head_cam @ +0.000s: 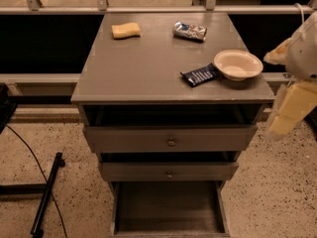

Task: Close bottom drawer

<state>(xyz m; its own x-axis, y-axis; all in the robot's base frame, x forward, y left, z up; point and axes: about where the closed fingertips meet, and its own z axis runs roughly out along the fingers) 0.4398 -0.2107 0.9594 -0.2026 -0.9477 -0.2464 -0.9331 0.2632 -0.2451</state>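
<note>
Off the cabinet's (148, 68) right front corner, your gripper (291, 110) hangs pointing downward, not touching it; it is wide open. The bottom drawer (168, 207) stands pulled out below the front edge.

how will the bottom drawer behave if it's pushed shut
The bottom drawer looks like stiff wood, so it should probably slide straight without flexing. Its floor shows bare, so likely light. The gripper hangs off to the cabinet's right.
</note>
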